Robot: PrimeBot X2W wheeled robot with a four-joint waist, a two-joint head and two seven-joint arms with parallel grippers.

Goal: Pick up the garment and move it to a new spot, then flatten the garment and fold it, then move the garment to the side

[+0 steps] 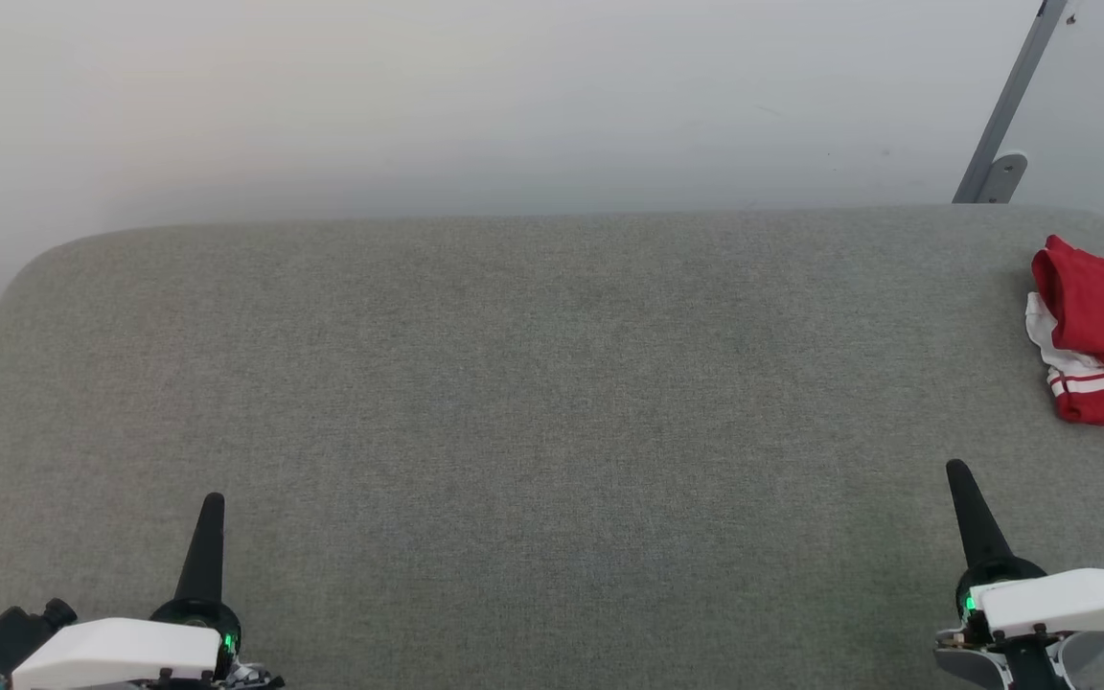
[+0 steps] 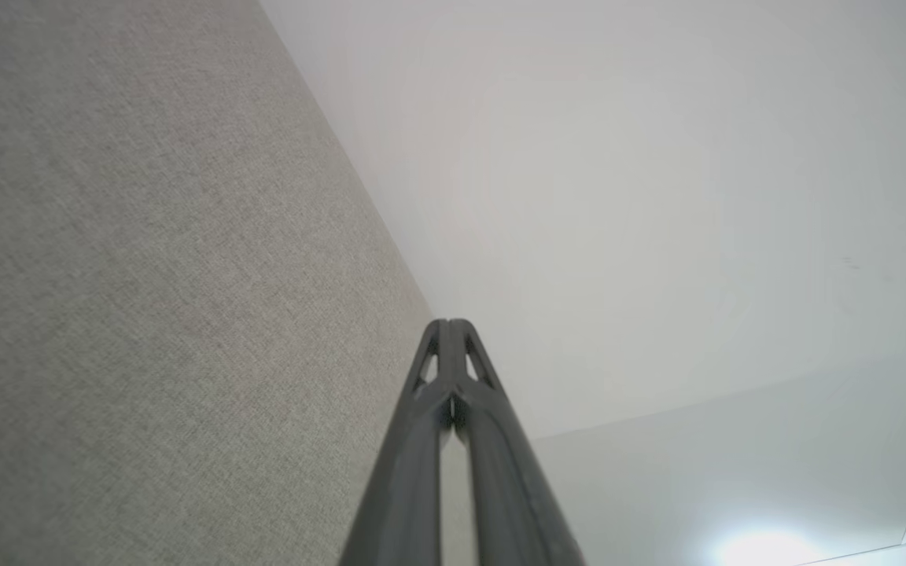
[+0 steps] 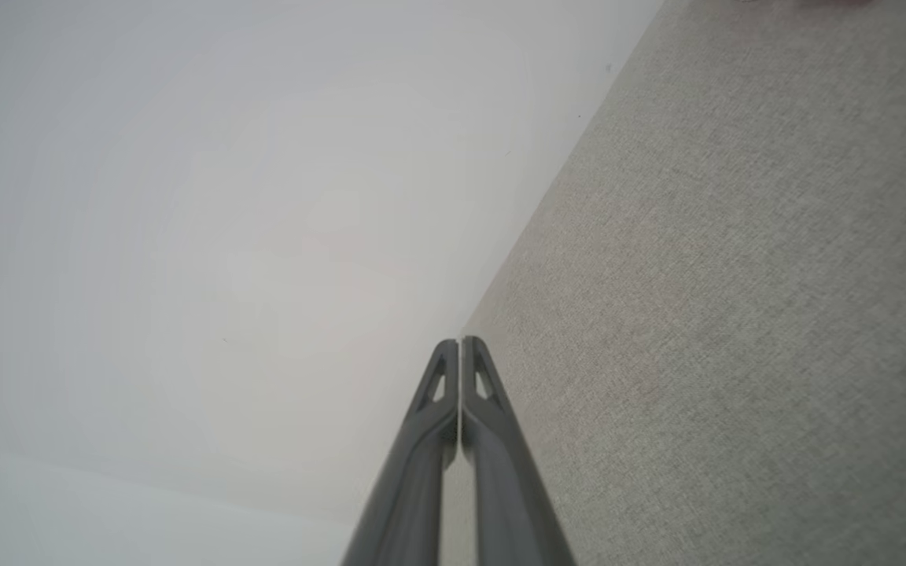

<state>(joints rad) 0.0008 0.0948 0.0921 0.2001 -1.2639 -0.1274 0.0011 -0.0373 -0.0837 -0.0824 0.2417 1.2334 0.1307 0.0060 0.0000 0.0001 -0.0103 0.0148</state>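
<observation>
In the head view, the garment (image 1: 1103, 331) lies bunched at three o'clock on the grey padded surface (image 1: 514, 383), well apart from both grippers. The left gripper (image 1: 215, 500) at seven o'clock and the right gripper (image 1: 954, 468) at five o'clock are both closed and empty. In the left wrist view, its fingers (image 2: 414, 472) press together, with the surface at nine o'clock. In the right wrist view, the fingers (image 3: 500, 472) also meet, with the surface at three o'clock.

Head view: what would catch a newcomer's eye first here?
The red-and-white garment stands out, a compact bundle at the far right edge of the grey padded surface, partly cut off by the frame. Next, the left pincer and right pincer, both shut, low at either side, apart from the cloth.
</observation>
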